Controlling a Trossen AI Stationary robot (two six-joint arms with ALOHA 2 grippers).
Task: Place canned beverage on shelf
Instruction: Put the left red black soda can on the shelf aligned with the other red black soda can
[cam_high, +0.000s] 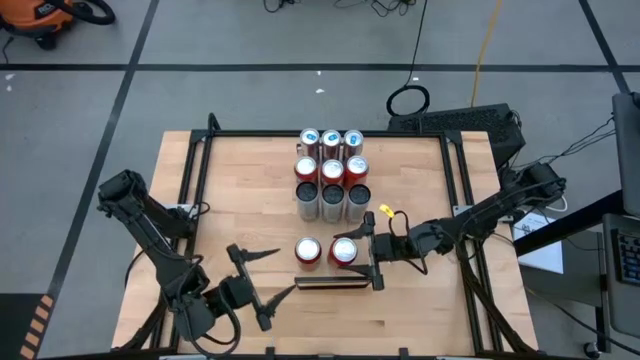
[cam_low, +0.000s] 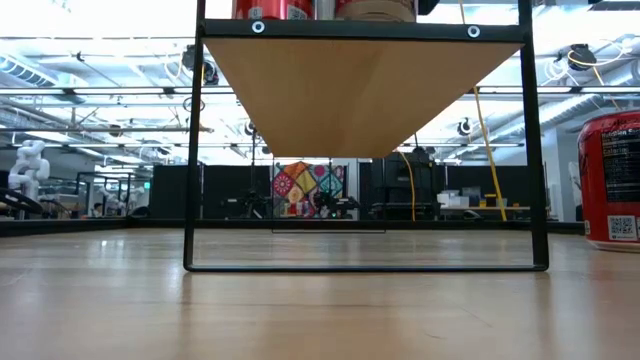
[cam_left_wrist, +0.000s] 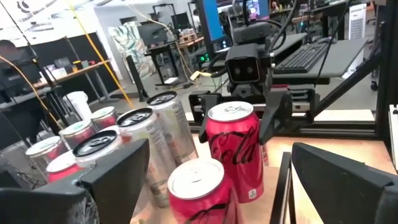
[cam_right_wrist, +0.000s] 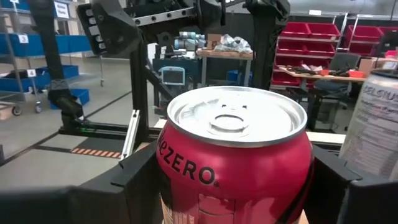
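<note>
At the near middle of the counter (cam_high: 420, 300), the red can (cam_high: 344, 250) stands upright between the fingers of the right pincer (cam_high: 372, 262). The pincer reaches in level from the right and is clasped about the can's sides. In the right wrist view the dark fingers (cam_right_wrist: 134, 177) sit tight against the can's wall, so I judge it gripped, with its long axis vertical and its lid up.

The left pincer (cam_high: 285, 270) hovers just left and nearer, spread wide and holding nothing. It faces a second red can (cam_high: 308, 250) that stands just beside the gripped one.

The shelf (cam_low: 360, 90) is a pale wood panel on a black frame, raised over the counter and running lengthwise from near to far. The low view shows its underside, with red can bottoms at its near edge. I take these to be the two red cans, though from above I cannot tell whether the gripped one has its base down on the panel.

If it does, the coming move is only a release and a level retreat to the right. There is room for that, even with the neighbour close on the left. The cluster of cans (cam_high: 332, 170) lies farther along the panel, and bare wood separates it from the pair.
</note>
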